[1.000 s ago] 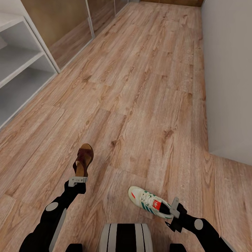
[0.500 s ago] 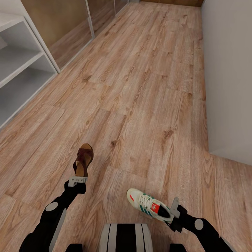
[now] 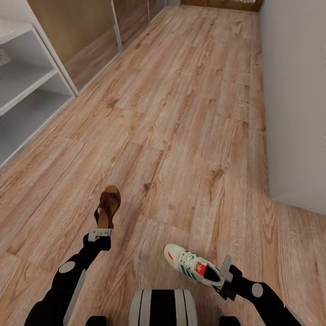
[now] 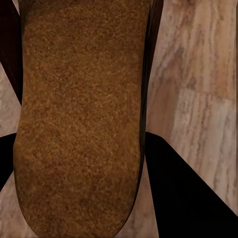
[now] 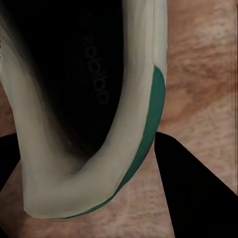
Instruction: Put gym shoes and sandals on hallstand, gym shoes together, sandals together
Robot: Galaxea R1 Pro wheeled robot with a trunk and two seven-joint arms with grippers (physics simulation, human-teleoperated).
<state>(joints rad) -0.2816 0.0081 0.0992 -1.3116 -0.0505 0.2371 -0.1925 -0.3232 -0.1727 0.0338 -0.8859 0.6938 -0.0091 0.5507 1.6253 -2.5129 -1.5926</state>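
Each arm carries one shoe. The left gripper point(image 3: 100, 234) is clamped on the heel of a sandal point(image 3: 107, 206), which sticks out ahead of it at about 7 o'clock in the head view; in the left wrist view the tan footbed point(image 4: 79, 119) runs between the dark fingers. The right gripper point(image 3: 225, 268) is closed on the heel rim of a gym shoe point(image 3: 192, 264) at about 5 o'clock, its toe pointing toward 10 o'clock; the right wrist view looks into the shoe's dark opening point(image 5: 74, 79). The hallstand point(image 3: 22, 86) stands at 10 o'clock, well apart across the corridor floor point(image 3: 181, 127), and the shelves that show hold no shoe. So I judge the task about half begun: two shoes lifted, none placed, and the second sandal and second gym shoe are yet to be fetched
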